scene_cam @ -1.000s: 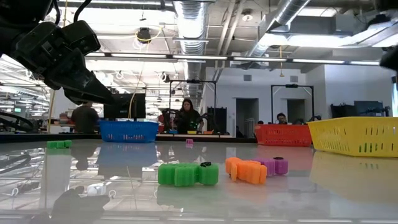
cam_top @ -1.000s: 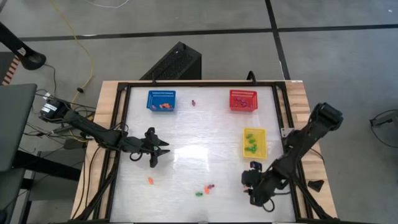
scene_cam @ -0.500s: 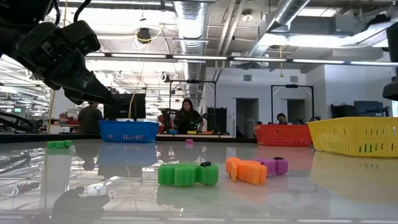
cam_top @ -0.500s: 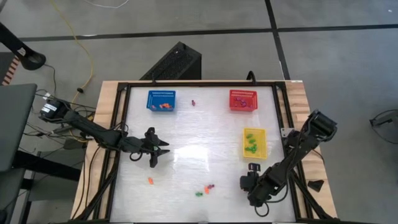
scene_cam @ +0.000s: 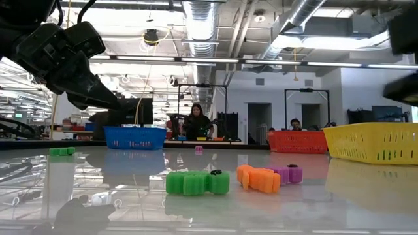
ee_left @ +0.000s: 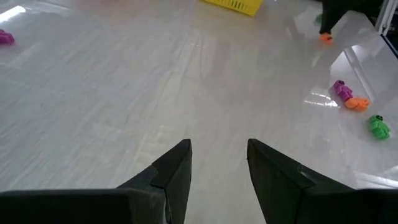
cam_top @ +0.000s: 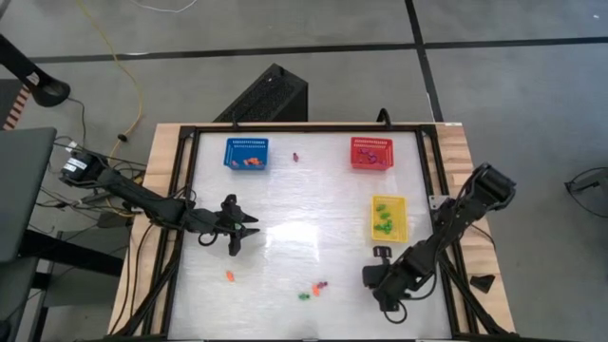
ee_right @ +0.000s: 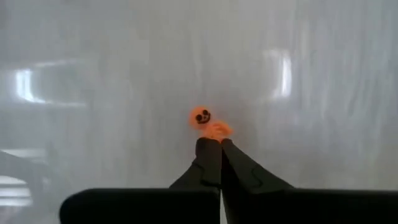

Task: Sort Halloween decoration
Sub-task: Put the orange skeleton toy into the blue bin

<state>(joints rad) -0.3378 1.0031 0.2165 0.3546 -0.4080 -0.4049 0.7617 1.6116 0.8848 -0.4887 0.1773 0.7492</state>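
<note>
Right gripper [ee_right: 220,144]: hanging low over the table's near right part [cam_top: 370,278]; its jaws are pressing together on a small orange trinket with a dark face [ee_right: 204,119], pinched at the tips.
Left gripper [cam_top: 249,231]: hovering over the table's left middle; its jaws are standing spread, with nothing between them, as the left wrist view shows [ee_left: 217,163].
Loose trinkets: a green one [scene_cam: 196,182], an orange one [scene_cam: 257,177] and a purple one [scene_cam: 289,173] are lying close together near the table's front edge; another orange one [cam_top: 229,276] is lying well apart to their left, and a purple one [cam_top: 295,156] is sitting between the far baskets.
Baskets: the blue basket [cam_top: 246,153] and red basket [cam_top: 370,152] are standing at the far side, the yellow basket [cam_top: 389,218] at the right; each is holding trinkets.
Table [cam_top: 294,218]: white and glossy.
</note>
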